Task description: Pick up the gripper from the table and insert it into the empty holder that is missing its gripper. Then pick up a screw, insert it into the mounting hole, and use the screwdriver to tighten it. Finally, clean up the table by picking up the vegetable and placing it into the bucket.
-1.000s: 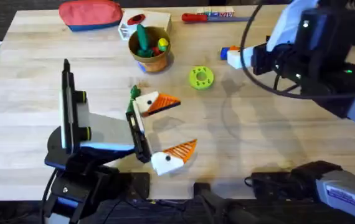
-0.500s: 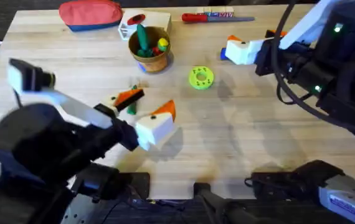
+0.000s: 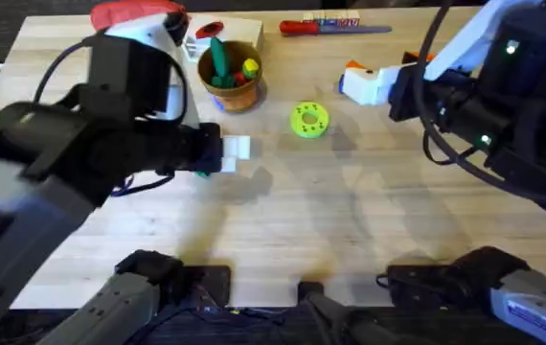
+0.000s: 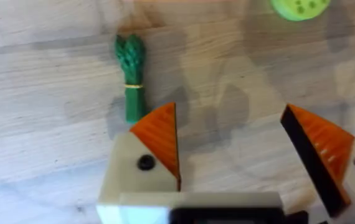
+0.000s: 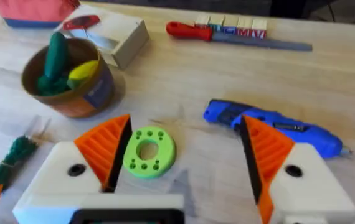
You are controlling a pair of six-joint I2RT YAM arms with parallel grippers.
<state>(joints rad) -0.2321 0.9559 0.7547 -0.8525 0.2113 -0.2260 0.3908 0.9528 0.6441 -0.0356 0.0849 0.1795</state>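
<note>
One table (image 3: 350,240), wide bare wood across its near half and middle; clutter sits along the far edge. Two arms: left claw (image 4: 240,155) released, hovering just beside the vegetable (image 4: 130,84), which lies flat on the wood; right claw (image 5: 184,155) released above the green disc (image 5: 148,152) and the one blue screwdriver (image 5: 271,127). One bucket (image 3: 228,75) near the far edge holds toy vegetables. One red pouch (image 3: 125,14), one white box (image 5: 118,37), one red-handled file (image 3: 326,27) at the far edge.

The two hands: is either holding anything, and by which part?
Nothing is held. The left hand is open above the table near the vegetable; the right hand is open too.
</note>
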